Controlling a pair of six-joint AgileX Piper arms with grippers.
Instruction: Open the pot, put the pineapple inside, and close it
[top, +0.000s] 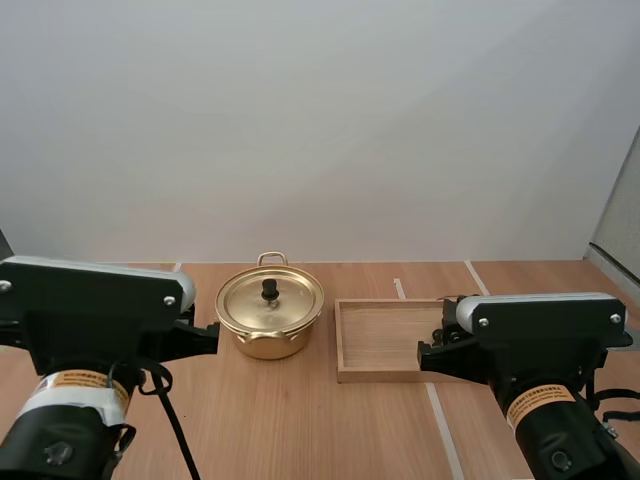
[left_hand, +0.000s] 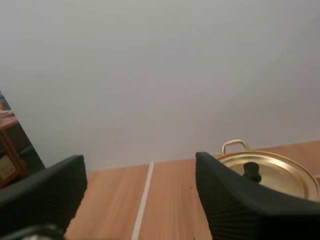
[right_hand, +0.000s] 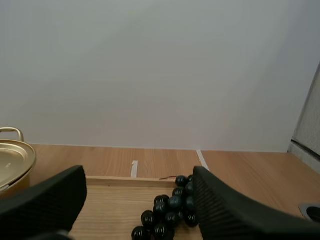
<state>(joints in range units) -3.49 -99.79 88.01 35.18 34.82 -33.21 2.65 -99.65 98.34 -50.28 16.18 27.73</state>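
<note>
High: pot, lid on, at table middle; tray just right of it. Left wrist: left gripper spread wide, pot ahead to its right. Right wrist: right gripper spread wide, grapes in tray ahead, between the jaws.

Gold pot, gold lid with black knob, blue-black grapes, pale wooden tray, white-striped brown table
</note>
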